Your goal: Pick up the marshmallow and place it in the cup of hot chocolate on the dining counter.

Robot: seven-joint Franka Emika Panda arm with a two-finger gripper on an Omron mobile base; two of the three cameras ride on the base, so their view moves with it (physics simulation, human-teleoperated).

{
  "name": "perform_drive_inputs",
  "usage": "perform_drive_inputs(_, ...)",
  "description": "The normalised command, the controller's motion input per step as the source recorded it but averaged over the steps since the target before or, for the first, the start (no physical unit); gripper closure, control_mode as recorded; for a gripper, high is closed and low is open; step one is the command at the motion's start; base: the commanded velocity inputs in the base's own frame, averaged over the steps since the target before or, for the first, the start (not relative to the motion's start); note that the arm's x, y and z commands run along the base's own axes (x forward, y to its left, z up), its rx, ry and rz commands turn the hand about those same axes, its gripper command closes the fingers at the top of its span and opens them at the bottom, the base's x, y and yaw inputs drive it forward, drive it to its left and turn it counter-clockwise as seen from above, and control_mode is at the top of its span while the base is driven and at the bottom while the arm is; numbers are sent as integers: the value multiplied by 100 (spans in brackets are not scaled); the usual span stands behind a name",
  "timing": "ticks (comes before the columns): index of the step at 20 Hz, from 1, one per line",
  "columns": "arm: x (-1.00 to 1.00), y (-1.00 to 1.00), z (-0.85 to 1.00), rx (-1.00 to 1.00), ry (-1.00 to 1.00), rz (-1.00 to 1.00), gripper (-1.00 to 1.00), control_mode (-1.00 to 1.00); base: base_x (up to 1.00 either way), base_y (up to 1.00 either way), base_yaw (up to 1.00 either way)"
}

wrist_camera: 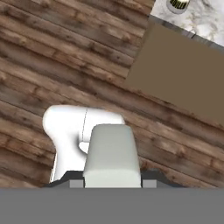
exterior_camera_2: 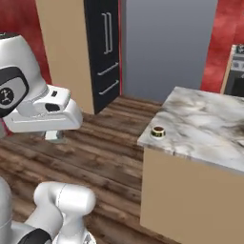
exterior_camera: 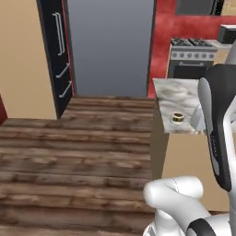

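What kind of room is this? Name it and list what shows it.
Most likely a home kitchen: a marble-topped dining counter with a cup of hot chocolate near its corner, a stove against the red wall, and a tall dark cabinet with bar handles over a wood plank floor.

Kitchen, rendered. Indicated by a steel stove [exterior_camera: 191, 57] against a red wall [exterior_camera: 162, 41], a tall black fridge [exterior_camera_2: 104, 52], a marble-topped counter [exterior_camera_2: 209, 124], and wood plank flooring [exterior_camera: 73, 152].
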Motion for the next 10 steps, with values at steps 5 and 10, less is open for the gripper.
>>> perform_drive_inputs(5, 0, 0, 0, 0, 0, 0, 100, 100, 100, 70, -53)
perform_drive_inputs(10, 0, 0, 0, 0, 0, 0, 100, 100, 77, 75, -68)
